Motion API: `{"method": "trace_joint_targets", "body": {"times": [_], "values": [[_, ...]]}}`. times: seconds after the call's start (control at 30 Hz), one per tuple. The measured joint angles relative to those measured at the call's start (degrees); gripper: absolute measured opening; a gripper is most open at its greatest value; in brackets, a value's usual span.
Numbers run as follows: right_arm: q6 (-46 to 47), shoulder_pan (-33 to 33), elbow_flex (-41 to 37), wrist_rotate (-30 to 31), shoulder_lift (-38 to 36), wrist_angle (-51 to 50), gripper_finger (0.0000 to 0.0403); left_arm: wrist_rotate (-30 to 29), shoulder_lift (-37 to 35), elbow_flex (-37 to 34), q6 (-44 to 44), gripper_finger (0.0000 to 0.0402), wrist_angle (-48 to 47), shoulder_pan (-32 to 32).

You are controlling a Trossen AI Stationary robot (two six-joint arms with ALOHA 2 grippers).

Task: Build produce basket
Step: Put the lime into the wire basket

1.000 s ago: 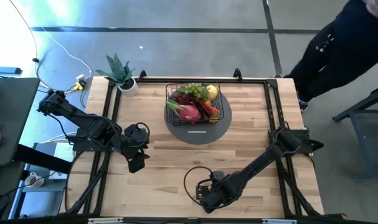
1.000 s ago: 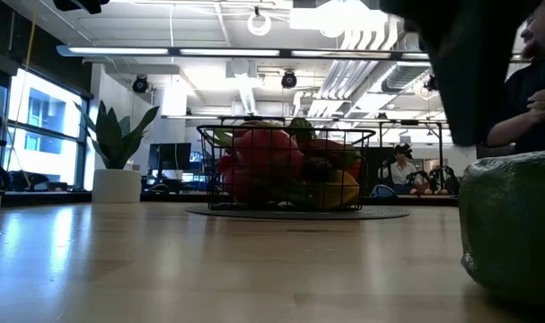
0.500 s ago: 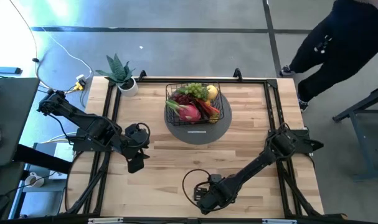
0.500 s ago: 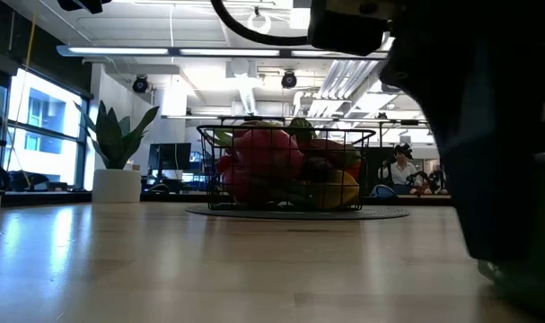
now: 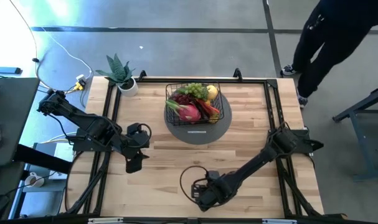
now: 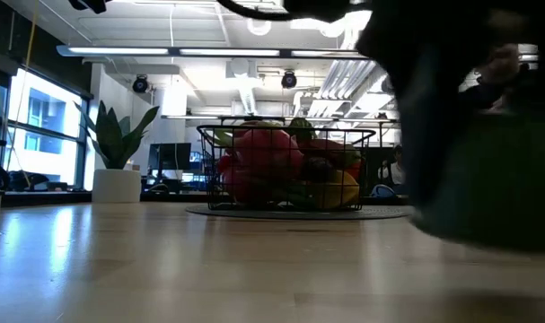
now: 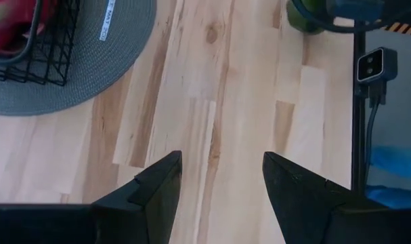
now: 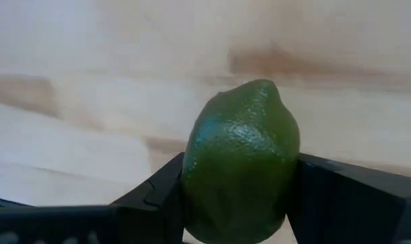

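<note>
The basket [image 5: 193,102] sat on a round grey mat [image 5: 197,127] at the far middle of the table [image 5: 251,137]. It was already packed with produce: a pink dragon fruit [image 5: 189,112] at its near side, green grapes [image 5: 193,89] and purple grapes [image 5: 182,98] toward the far side, a yellow pear [image 5: 211,92] at the far right corner and a red chilli [image 5: 208,108] along the right side. In the low view the basket [image 6: 287,170] stood upright on the mat, red and yellow pieces showing through the mesh.

One piece lay outside it. The right gripper [image 5: 203,194] was down at the near edge of the table, a little right of centre and well apart from the basket. Its wrist view showed a lime [image 8: 240,160], green and pebbled, clamped between the two dark fingers [image 8: 159,193], with bare wood behind. In the low view this gripper and its load filled the right side as a dark blur.

The left gripper [image 5: 133,163] hung over the left part of the table, near and left of the mat. Its fingers [image 7: 159,184] stood apart over bare planks with nothing between them; the mat's rim and a basket corner showed beyond.

A potted plant [image 5: 121,74] stood at the far left corner. A person [image 5: 338,37] in dark clothes stood on the floor past the far right corner.
</note>
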Motion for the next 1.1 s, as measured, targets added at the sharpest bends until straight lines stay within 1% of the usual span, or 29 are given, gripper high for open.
{"method": "trace_joint_targets", "body": {"times": [0.2,0.33,0.43,0.53,0.63,0.83,0.97,1.1], "values": [[-6.8,-3.4,0.0,6.3,-2.8,-0.6,0.0161,-2.1,0.0,0.0,2.1,0.0196,0.0,0.0],[-13.0,-6.4,0.0,8.6,-4.6,-0.8,0.0161,-4.0,0.0,0.0,2.7,0.0196,0.0,0.0],[-18.6,-8.9,0.0,10.6,-6.4,-1.1,0.0161,-4.2,0.0,0.3,2.6,0.0196,-0.2,0.1],[-24.5,-11.7,0.0,11.7,-8.3,-2.0,0.0160,-4.6,0.0,1.9,3.2,0.0196,-0.2,0.1],[-30.0,-14.5,0.0,13.5,-10.5,-4.2,0.0160,-4.8,0.0,3.6,5.9,0.0196,-0.2,1.0],[-42.6,-21.0,0.0,16.4,-16.1,-10.3,0.0160,-5.0,0.0,6.9,10.7,0.0196,-0.1,6.0],[-51.6,-26.4,0.0,18.1,-20.2,-13.6,0.0160,-5.1,0.0,7.9,13.6,0.0196,0.0,11.0],[-61.4,-32.4,0.0,18.2,-23.4,-15.0,0.0160,-5.1,0.0,8.3,15.5,0.0196,0.2,16.4]]}}
